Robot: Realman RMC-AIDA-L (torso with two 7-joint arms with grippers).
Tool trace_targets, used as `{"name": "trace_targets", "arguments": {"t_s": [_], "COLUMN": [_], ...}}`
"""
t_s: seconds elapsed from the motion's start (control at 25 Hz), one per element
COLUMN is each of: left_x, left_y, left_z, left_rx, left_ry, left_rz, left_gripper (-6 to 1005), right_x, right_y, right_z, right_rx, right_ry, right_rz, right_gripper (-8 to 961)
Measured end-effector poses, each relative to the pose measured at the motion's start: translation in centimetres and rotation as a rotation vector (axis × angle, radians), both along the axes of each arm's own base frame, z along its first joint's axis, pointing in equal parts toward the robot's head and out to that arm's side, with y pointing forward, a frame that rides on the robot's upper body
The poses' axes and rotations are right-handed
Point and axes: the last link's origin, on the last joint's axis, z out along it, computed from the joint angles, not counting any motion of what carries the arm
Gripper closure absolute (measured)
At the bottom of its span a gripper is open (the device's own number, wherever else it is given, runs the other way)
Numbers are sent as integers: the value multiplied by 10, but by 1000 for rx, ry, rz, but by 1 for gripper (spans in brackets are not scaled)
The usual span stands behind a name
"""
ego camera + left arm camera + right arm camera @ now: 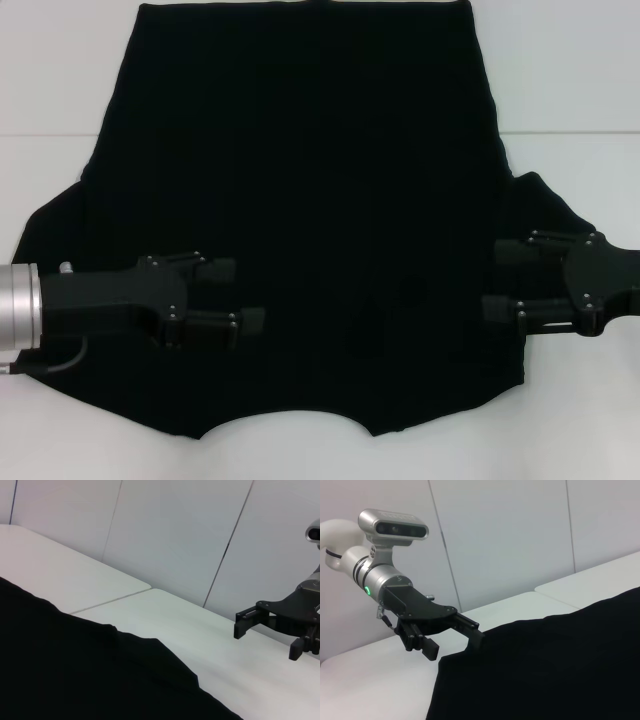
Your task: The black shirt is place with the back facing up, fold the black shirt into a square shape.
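Across the white table [60, 100] the black shirt [310, 200] lay flat, unfolded, every fold left to make. Left gripper [240, 296] and right gripper [492, 279] hovered over its sleeves, jaws wide, holding nothing.

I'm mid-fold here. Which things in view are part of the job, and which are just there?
Part of the job:
black shirt, spread flat
left gripper, open over the shirt's left side
right gripper, open over its right sleeve

Just there:
white table
white wall panels behind it
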Motion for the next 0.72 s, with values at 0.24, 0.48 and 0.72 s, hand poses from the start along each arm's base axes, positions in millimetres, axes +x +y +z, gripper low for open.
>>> {"name": "trace_targets", "arguments": {"t_s": [0.24, 0.48, 0.72], "left_x": [0, 0, 0], "left_y": [-1, -2, -2], "left_z": [0, -1, -1], "left_rx": [-3, -11, -14], "left_ry": [-3, -8, -20], "left_rz": [2, 4, 22], "left_gripper": [67, 68, 70], "right_x": [0, 0, -2], "right_y": [0, -1, -2], "right_z": [-1, -2, -4], "right_rx": [-3, -6, -13], "right_ry": [3, 9, 20], "right_rz": [-2, -3, -7], "right_gripper": [71, 69, 71]}}
